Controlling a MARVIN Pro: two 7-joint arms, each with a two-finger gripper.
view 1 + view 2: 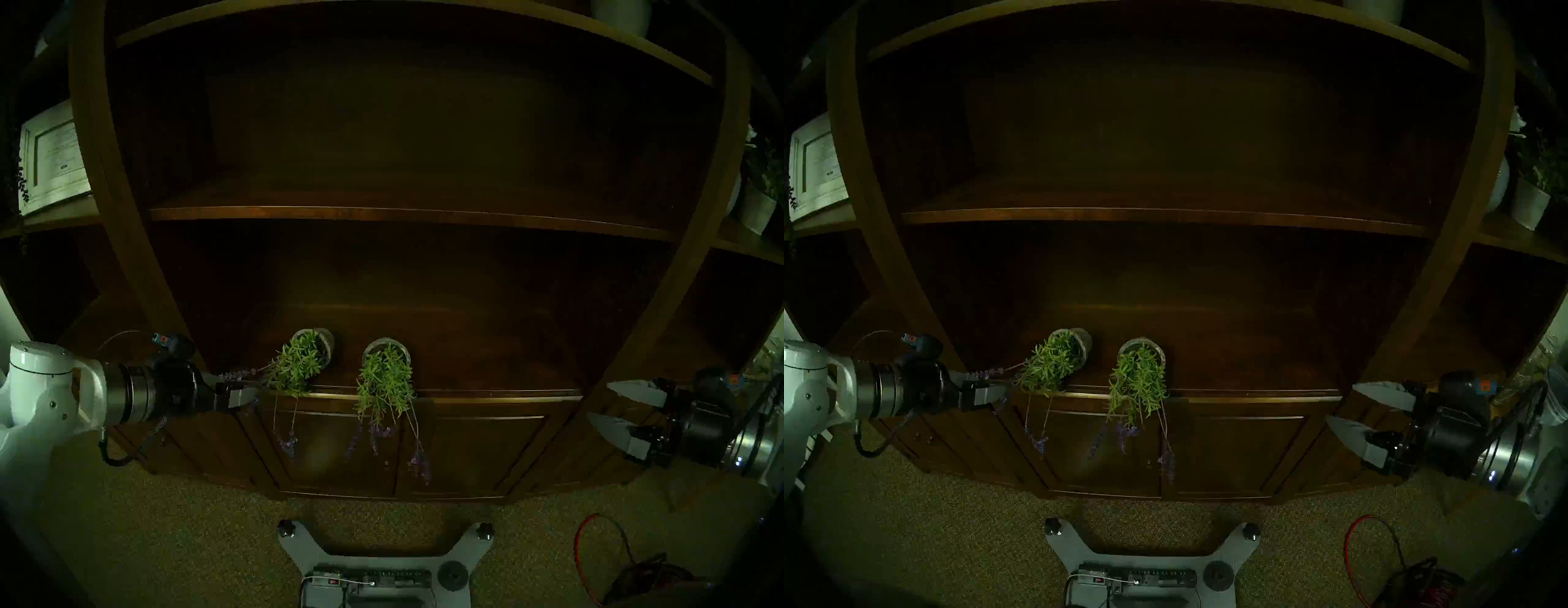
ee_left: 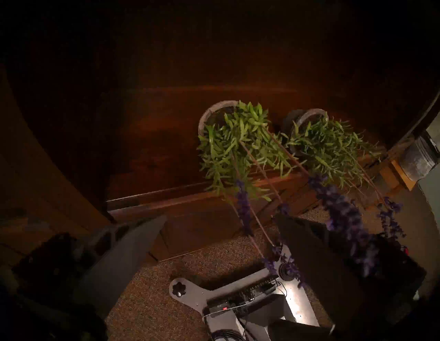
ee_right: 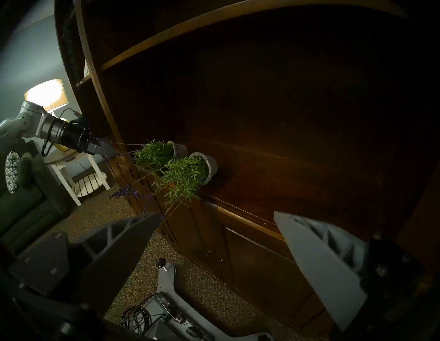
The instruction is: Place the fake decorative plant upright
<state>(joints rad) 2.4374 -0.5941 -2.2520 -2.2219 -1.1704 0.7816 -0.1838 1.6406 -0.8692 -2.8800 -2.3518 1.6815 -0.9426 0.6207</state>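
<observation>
Two fake lavender plants lie tipped over on the wooden cabinet top [image 1: 488, 395], with their grey pots on their sides. The left plant [image 1: 297, 365] [image 2: 233, 147] and the right plant [image 1: 384, 378] [image 2: 328, 147] hang green foliage and purple flower stems over the front edge. My left gripper [image 1: 254, 390] [image 2: 220, 216] is open just left of the left plant, level with the cabinet edge. One purple stem lies across its upper finger. My right gripper [image 1: 599, 400] [image 3: 217, 213] is open and empty, far to the right of both plants.
A shelf board [image 1: 403, 214] runs above the cabinet top, between the unit's upright posts. A framed picture [image 1: 53, 157] stands on the left shelf and a white potted plant [image 1: 759, 199] on the right shelf. A red cable [image 1: 594, 552] lies on the carpet by the robot base [image 1: 382, 564].
</observation>
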